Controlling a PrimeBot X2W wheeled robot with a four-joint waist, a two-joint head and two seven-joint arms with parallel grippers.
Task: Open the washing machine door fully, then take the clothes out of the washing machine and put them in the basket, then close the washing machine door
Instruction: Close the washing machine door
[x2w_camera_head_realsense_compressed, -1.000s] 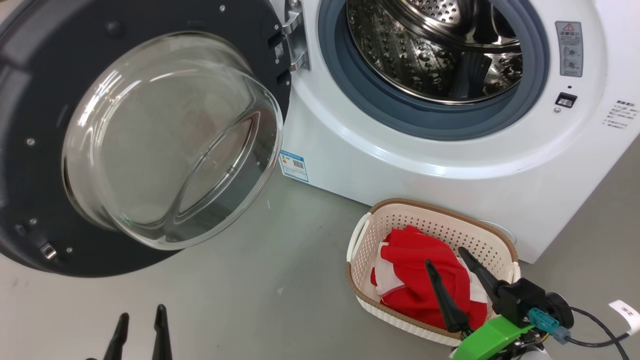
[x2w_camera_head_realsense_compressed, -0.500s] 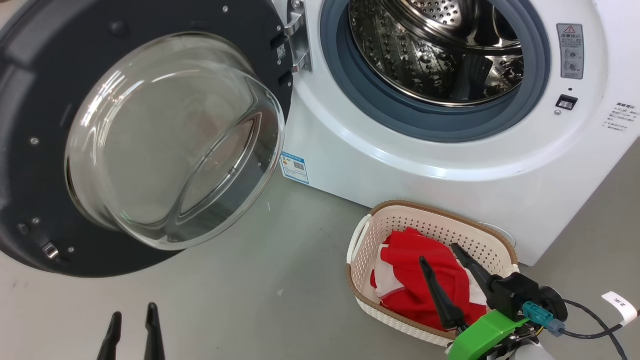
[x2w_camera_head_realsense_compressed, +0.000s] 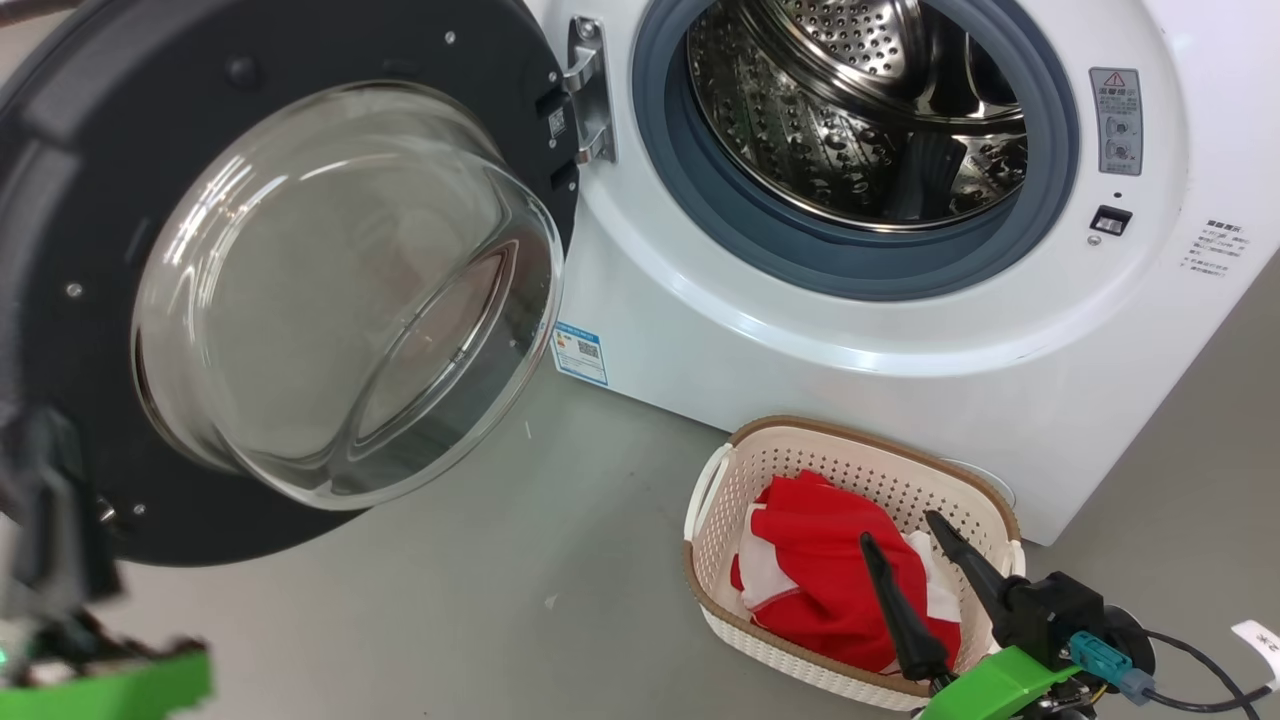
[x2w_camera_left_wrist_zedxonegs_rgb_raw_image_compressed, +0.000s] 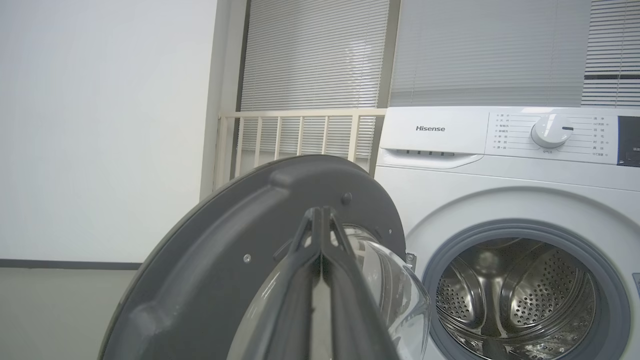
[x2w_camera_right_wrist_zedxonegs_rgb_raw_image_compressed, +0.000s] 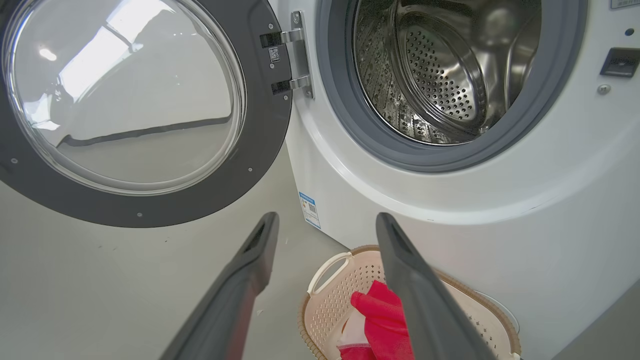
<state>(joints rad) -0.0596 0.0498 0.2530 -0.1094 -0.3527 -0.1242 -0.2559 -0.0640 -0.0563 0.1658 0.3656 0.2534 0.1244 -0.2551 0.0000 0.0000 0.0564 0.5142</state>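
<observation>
Lifted left gripper (x2w_camera_left_wrist_zedxonegs_rgb_raw_image_compressed: 320, 212) to the washing machine door (x2w_camera_left_wrist_zedxonegs_rgb_raw_image_compressed: 200, 260), jaws pinched shut (right gripper (x2w_camera_head_realsense_compressed: 898, 528) wide above the basket (x2w_camera_head_realsense_compressed: 850, 430)). Push its far edge softly till shut.

Glossy white washing machine (x2w_camera_head_realsense_compressed: 800, 320), shiny perforated steel drum (x2w_camera_head_realsense_compressed: 800, 120), matt grey-blue rubber ring (x2w_camera_head_realsense_compressed: 850, 265), clear smooth glass bowl (x2w_camera_head_realsense_compressed: 330, 300), matt dark washing machine door (x2w_camera_head_realsense_compressed: 300, 50), soft red clothes (x2w_camera_head_realsense_compressed: 820, 570), perforated plastic basket (x2w_camera_head_realsense_compressed: 870, 475).

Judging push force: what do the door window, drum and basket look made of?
The door window looks like clear glass: glossy, see-through, reflective. The drum looks like polished steel: mirror-bright, perforated. The basket seems moulded cream plastic, with a brown woven-look rim.
</observation>
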